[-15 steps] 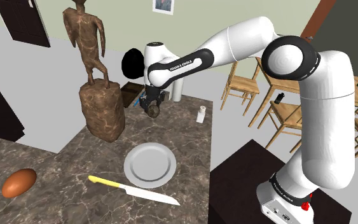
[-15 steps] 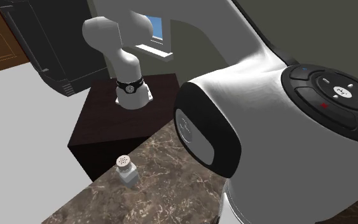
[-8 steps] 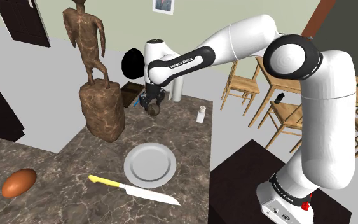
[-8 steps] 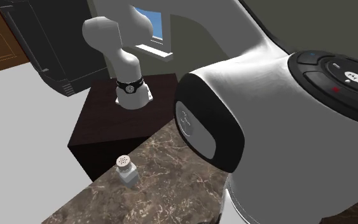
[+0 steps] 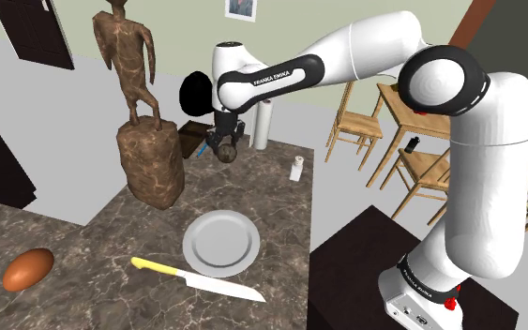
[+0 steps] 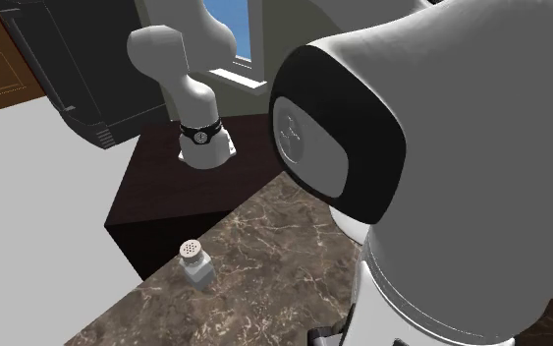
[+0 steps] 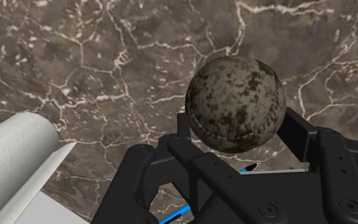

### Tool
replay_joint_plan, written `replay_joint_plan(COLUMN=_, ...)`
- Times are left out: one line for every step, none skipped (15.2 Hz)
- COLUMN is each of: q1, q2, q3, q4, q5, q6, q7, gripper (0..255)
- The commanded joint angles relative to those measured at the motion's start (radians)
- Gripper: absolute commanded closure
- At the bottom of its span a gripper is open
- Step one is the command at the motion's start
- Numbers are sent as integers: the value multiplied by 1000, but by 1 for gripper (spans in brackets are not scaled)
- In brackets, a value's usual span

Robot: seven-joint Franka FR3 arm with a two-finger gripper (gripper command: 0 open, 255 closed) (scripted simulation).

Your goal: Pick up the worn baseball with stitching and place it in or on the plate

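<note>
A worn, mottled brown baseball with visible stitching sits clasped between my gripper's black fingers. In the shoulder view the gripper hangs in the air with the ball under it, above the far part of the dark marble counter. The round grey plate lies on the counter nearer the camera than the ball, well below it and apart from it.
A brown statue on a rock base stands left of the gripper. A paper towel roll and a salt shaker stand behind and to the right. A yellow-handled knife lies before the plate, a brown egg-shaped thing far left.
The hand has risen higher above the counter with the baseball still clasped. The forearm has lifted with it. Plate, knife and shaker have stayed put.
</note>
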Motion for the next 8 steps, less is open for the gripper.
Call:
replay_joint_plan(q1=-2, q2=-10, q3=2, q4=14, q5=4, q6=-25, q7=-5, gripper=255)
replay_joint_plan(q1=-2, q2=-15, q3=2, q4=20, q5=5, q6=-36, q7=-6, gripper=255)
replay_joint_plan(q1=-3, q2=-20, q3=3, q4=27, q5=7, q6=-47, q7=-7, gripper=255)
replay_joint_plan(q1=-3, q2=-25, q3=4, q4=33, q5=8, q6=-58, q7=-8, gripper=255)
replay_joint_plan(q1=-3, q2=-30, q3=5, q4=40, q5=10, q6=-69, q7=-9, gripper=255)
replay_joint_plan(q1=-3, q2=-32, q3=5, q4=43, q5=11, q6=-74, q7=-9, gripper=255)
replay_joint_plan(q1=3, q2=-59, q3=11, q4=1, q5=13, q6=-60, q7=6, gripper=255)
replay_joint_plan(q1=10, q2=-85, q3=17, q4=-39, q5=16, q6=-46, q7=21, gripper=255)
